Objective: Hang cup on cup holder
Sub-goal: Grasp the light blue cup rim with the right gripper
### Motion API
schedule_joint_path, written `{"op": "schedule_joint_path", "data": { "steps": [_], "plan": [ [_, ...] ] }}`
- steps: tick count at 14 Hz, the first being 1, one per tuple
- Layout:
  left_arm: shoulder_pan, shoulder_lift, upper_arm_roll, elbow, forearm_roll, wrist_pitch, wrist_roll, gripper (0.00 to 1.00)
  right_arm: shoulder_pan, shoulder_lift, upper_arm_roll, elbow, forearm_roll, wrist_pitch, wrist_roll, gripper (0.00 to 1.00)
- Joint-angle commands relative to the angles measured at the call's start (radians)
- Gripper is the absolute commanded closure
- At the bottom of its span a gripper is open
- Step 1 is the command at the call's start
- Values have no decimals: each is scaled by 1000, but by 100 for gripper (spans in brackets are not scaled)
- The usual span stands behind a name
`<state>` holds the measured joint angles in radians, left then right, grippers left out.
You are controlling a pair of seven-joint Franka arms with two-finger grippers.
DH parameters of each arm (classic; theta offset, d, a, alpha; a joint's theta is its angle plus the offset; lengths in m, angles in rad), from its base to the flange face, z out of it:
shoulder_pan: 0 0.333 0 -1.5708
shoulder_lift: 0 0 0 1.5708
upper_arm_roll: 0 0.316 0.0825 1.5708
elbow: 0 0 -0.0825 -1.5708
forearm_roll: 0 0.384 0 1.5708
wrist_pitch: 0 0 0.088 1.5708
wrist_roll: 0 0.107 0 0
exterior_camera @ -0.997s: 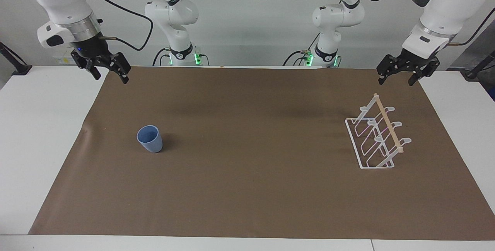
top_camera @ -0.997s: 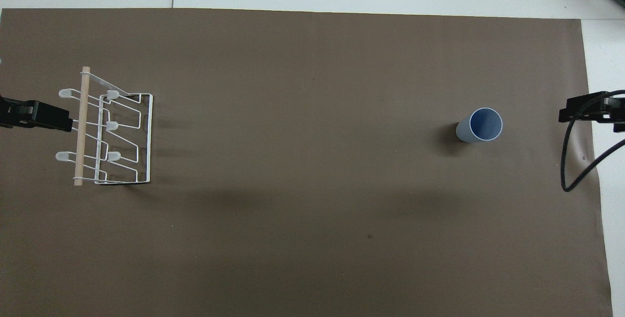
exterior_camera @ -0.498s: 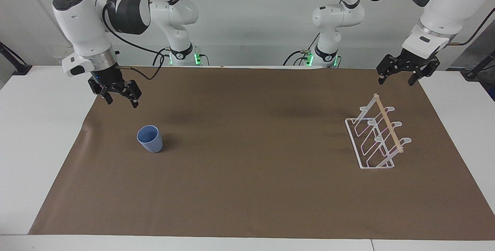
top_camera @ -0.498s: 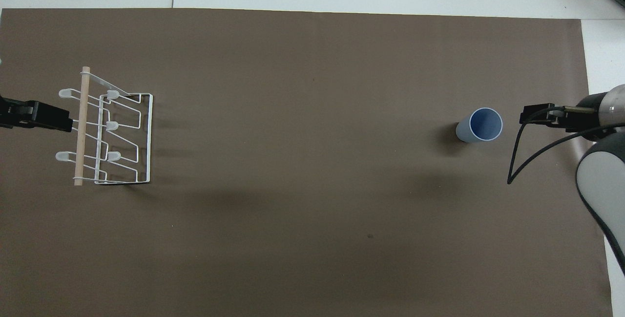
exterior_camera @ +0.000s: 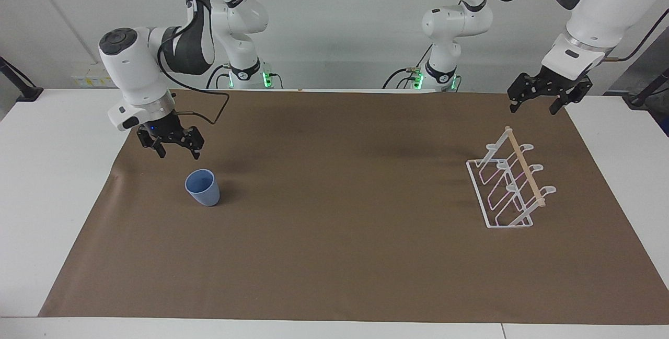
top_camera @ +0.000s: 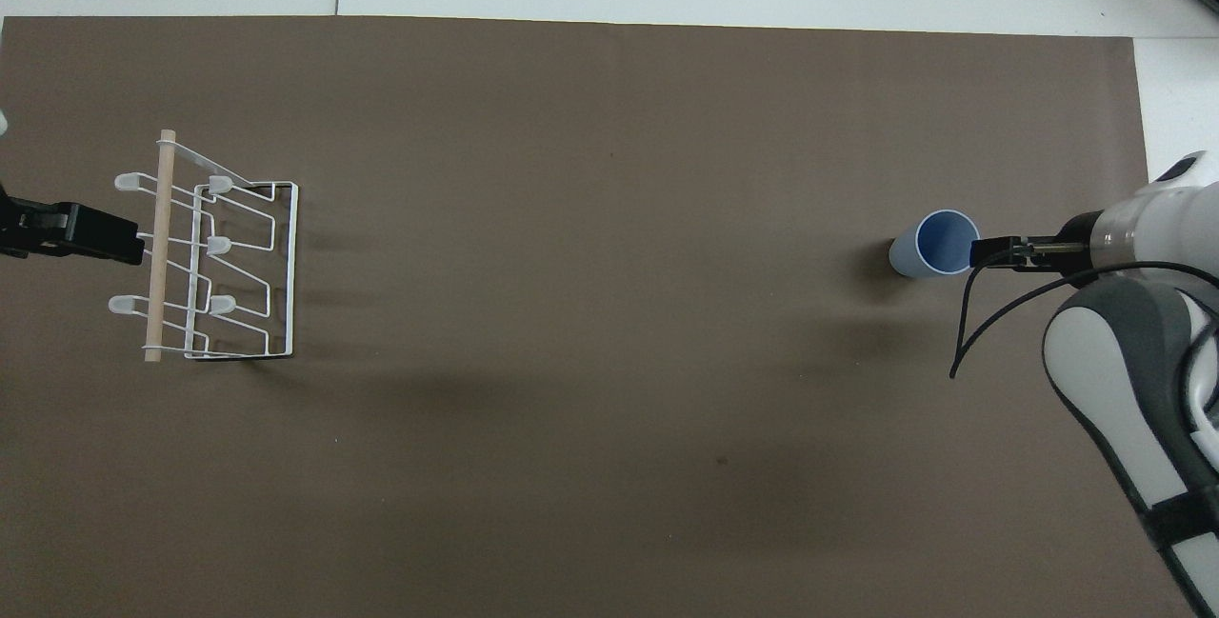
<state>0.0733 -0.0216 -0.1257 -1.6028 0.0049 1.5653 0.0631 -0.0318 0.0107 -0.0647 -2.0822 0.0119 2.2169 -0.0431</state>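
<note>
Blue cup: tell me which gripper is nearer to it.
Right. The right gripper hangs open just above the cup, toward the right arm's end of the table. The left gripper waits open over the cup holder, at the left arm's end.

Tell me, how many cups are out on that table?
1. The cup stands upright on the brown mat toward the right arm's end of the table, just below the open right gripper. The cup holder at the left arm's end carries none.

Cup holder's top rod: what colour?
Light wood on the white wire cup holder; clearest in the facing view.
</note>
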Motion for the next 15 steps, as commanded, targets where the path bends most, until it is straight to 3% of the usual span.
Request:
{"op": "schedule_joint_path", "data": {
  "steps": [1,6,15],
  "plan": [
    [-7,-26,9,-22,-55,4,-25,0,-10,43,-1,-19,8,85,-26,0],
    [-6,-34,12,-36,-77,-7,-23,0,-13,86,-1,-44,8,217,-11,0],
    [-10,-43,12,-54,-77,-4,-36,0,-11,126,0,-88,8,260,-11,0]
  ]
}}
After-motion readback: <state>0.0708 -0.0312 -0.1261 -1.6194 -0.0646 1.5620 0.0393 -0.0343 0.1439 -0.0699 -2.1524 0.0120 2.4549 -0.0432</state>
